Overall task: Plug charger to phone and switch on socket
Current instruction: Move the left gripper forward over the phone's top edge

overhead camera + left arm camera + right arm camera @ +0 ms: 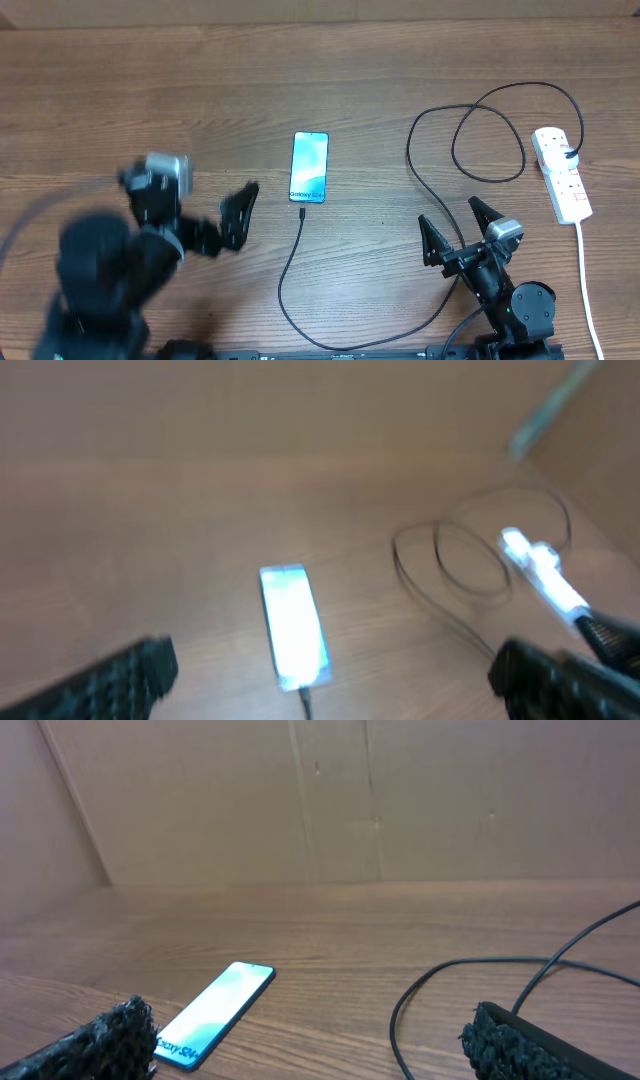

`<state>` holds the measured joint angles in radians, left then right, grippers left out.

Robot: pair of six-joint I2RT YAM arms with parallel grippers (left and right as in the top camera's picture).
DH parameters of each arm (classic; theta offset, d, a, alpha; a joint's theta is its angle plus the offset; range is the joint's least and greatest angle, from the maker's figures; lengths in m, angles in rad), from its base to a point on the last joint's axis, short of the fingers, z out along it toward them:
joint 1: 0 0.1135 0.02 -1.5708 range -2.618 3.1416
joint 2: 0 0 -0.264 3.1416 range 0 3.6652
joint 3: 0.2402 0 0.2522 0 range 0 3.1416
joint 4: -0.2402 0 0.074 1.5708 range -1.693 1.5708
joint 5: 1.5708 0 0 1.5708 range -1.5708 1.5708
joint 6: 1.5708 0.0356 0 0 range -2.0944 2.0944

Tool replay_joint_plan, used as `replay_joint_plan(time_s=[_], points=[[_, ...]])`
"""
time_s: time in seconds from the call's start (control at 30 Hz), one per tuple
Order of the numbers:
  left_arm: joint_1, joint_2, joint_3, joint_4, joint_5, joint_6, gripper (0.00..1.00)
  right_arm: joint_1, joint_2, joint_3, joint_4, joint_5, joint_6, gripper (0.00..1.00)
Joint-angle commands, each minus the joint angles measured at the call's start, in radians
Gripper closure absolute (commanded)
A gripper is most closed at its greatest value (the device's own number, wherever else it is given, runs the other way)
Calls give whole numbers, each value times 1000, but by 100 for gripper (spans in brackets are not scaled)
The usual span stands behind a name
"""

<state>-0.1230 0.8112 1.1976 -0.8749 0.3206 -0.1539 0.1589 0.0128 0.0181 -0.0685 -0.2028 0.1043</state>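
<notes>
the phone lies mid-table; the charger ends just short of its near end, looping right to the socket far right.

The table is mid-brown wood with fine lengthwise grain, and the wall behind it is plain tan. The phone has a light-blue screen with dark lettering inside a black edge. The charger's cable is black, its plug at the socket white. The socket is white with tiny marks that look red, and its thick cord is white. The right gripper is black, its pads pebbled
</notes>
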Motion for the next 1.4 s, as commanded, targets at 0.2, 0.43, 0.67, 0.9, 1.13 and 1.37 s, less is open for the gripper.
replay_joint_plan(time_s=[0.2,0.43,0.67,0.9,1.13,1.37], points=[[-83,674,746,-565,74,-3,0,4,-10,-11,7,0,2,0],[-105,911,796,-538,164,-90,0,4,-10,-11,6,0,2,0],[-134,1073,795,-580,101,-116,96,4,-10,-11,6,0,2,0],[-237,1211,795,-583,-146,-237,96,4,-10,-11,6,0,2,0],[-307,1338,795,-549,-228,-254,78,4,-10,-11,6,0,2,0],[-322,1466,795,-531,-223,-268,52,4,-10,-11,7,0,2,0]])
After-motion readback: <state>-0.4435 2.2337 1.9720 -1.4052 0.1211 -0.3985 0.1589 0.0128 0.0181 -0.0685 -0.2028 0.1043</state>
